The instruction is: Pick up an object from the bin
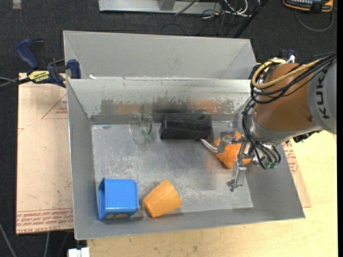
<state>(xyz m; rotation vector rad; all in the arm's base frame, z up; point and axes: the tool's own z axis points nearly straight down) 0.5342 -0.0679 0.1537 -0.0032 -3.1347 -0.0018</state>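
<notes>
Cannot tell jaws' state, parted or clenched; probably need shifting up-left to the small orange lump with thin grey handle (226,154) just beside them, handle stretching leftward toward a black rectangular block (186,127).

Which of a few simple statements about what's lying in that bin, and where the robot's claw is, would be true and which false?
1. The blue box lies in the bin's corner at the view's lower left. True.
2. The orange cup is stacked on the blue box. False: it lies on the floor beside it, to the view's right.
3. The black block lies by the back wall. True.
4. The gripper hangs over the blue box. False: it is at the bin's right side, well away from the box.
</notes>
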